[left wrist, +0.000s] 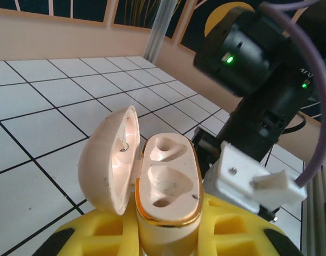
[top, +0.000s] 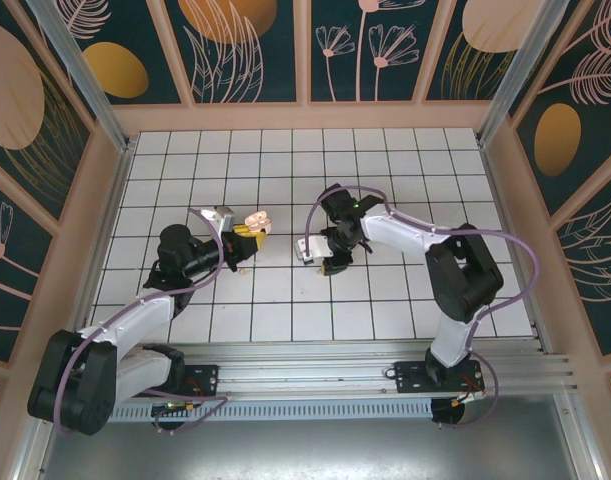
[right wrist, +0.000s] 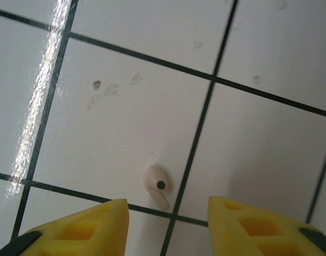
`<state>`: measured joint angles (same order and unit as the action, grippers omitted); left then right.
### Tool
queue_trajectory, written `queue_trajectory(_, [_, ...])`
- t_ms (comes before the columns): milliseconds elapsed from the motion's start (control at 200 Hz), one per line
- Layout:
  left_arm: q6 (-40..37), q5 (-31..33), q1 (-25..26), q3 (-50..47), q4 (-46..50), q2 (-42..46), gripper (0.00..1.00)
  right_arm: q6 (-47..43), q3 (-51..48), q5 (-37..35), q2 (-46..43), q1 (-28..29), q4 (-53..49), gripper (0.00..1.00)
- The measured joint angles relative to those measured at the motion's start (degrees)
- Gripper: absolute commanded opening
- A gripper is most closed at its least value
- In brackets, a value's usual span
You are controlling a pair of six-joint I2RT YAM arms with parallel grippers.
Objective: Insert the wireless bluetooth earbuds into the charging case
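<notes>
pale pinkish-cream plastic is what matters here: a tiny rounded earbud (right wrist: 154,182) with a dark dot on its head lies alone on the glossy white tiled floor (right wrist: 125,122), just beside a dark grout line (right wrist: 197,144) and near where two lines cross. in the right wrist view it sits just ahead of the right claw (right wrist: 168,221), whose yellow fingertips (right wrist: 82,229) stand apart with nothing between them. the bud is a touch to the left of the middle of that gap, its short stem running back toward the claw and slightly rightward, so its long axis lies roughly along the claw's reach rather than across the opening. the right arm is plainly the nearer one. my guess is that a short advance and descent would put the fingers on either side of the bud, closing across its narrow width. the small rounded pink and cream charging case (left wrist: 168,178) is over on the left, clamped upright in the left claw (top: 243,242) and held off the floor. its domed lid (left wrist: 112,160) is swung open to one side, and both moulded sockets in the gold-rimmed base are empty, so neither bud is seated yet. i cannot tell where the second bud lies.
</notes>
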<state>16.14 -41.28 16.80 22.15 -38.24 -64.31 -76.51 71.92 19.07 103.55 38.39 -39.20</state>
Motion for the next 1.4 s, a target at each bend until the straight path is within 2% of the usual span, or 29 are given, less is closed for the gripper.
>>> queue_trajectory(265, [-0.46,0.02,0.00,0.00,1.22,0.22,0.19,-3.17,0.04,-0.22,3.98,1.14,0.22,0.35])
queue_trajectory(500, [-0.46,0.02,0.00,0.00,1.49,0.22,0.19,-4.17,0.15,-1.05,5.53,1.38,0.92,0.35])
queue_trajectory(916, [-0.72,0.02,0.00,0.00,2.10,0.22,0.19,-3.50,0.15,-1.70,7.17,1.38,2.19,0.23])
queue_trajectory(1201, [-2.21,0.02,0.00,0.07,3.58,0.76,0.18,0.04,0.15,-1.46,7.08,1.16,3.43,0.18])
queue_trajectory(1396, [-3.98,0.00,0.00,0.07,4.50,2.49,0.16,8.48,-3.30,4.11,1.77,-0.94,8.81,0.17])
